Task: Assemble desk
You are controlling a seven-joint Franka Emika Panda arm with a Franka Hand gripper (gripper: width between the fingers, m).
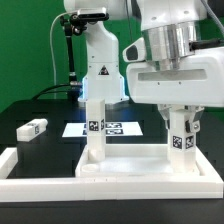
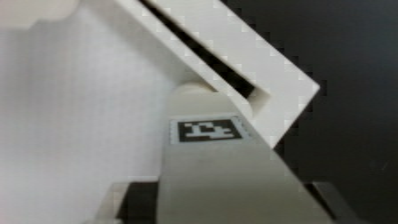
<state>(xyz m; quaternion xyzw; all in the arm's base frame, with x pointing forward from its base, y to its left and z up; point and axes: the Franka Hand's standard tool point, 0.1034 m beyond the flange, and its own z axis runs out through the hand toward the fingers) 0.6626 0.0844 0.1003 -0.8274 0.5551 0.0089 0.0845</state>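
Here the gripper (image 1: 180, 113) clamps a leg (image 1: 181, 138) upright on the top (image 1: 130, 166); next, likely twisting it home squarely.

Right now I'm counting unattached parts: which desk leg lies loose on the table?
The leg at the exterior view's left, lying flat; the other two stand upright on the desk top.

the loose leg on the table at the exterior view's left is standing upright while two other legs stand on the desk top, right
Not quite. The loose leg is lying on its side on the dark table, not upright, as the exterior view shows. The rest holds: one leg stands on the desk top, and the tool is at the other leg.
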